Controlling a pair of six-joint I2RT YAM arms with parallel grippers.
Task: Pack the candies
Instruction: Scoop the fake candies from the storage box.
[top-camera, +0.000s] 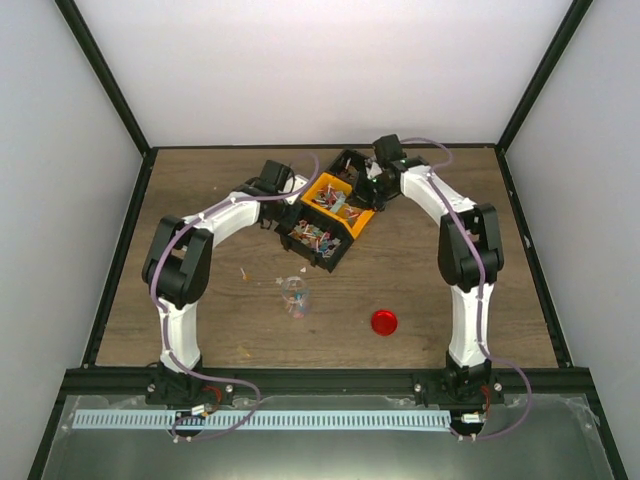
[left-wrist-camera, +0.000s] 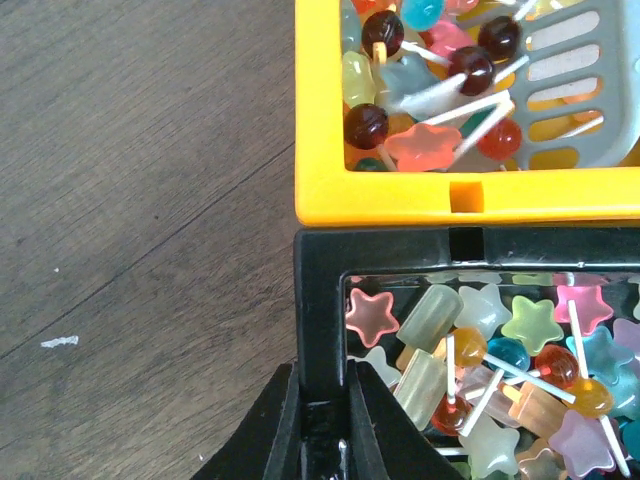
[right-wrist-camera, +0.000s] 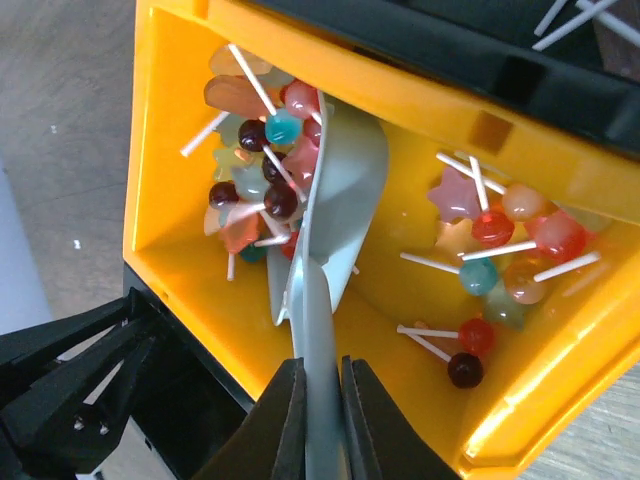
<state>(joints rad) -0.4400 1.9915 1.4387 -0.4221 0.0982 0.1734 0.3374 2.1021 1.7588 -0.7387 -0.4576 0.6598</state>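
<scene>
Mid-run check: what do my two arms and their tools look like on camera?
The left arm and right arm both have white shells on the links, with black joint housings and black bases. A lilac cable runs along each arm down to its base. The left tool and right tool have plain black, tapering fingers. No markings are legible.

The candies (left-wrist-camera: 535, 322) are small translucent sweets: stars, short oblong blocks and round lollipops on thin white sticks, in pink, red, orange, blue, green, yellow and dark brown. One loose heap fills the black bin (left-wrist-camera: 320, 300). Another lies in the adjoining yellow bin (left-wrist-camera: 400, 190), parted into two clusters either side of the scoop (right-wrist-camera: 345, 180). A few more seem to sit in the clear cup (top-camera: 294, 296) on the bench (top-camera: 420, 290), though they are tiny there.
</scene>
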